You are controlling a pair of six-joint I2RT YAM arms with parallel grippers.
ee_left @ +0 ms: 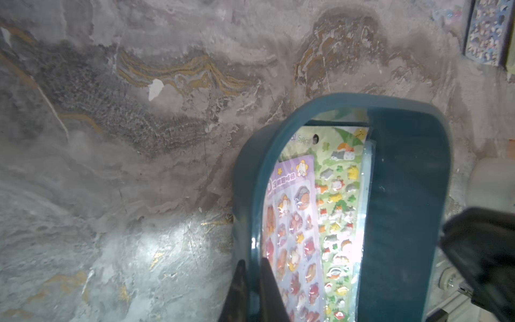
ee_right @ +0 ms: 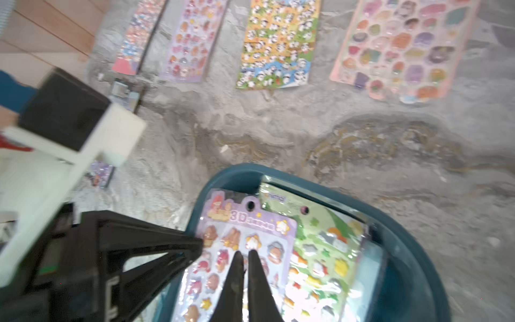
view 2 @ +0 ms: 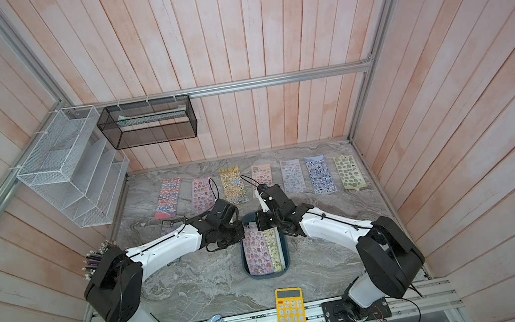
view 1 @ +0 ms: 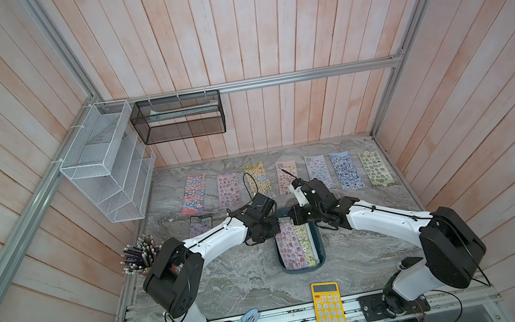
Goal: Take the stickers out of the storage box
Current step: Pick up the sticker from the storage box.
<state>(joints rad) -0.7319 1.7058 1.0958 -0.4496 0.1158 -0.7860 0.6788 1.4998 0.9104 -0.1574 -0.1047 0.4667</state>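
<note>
Pinning storage box rim w/ clamped L tool; R tool near-closed atop lilac sticker sheet; next prob.: pinch edge, lift.

Soft, even light filled both top views, edges bowed by wide-angle distortion. Glare whitened the grey marbled tabletop and the glossy green cartoon sticker sheet; the right wrist view was blurred.
</note>
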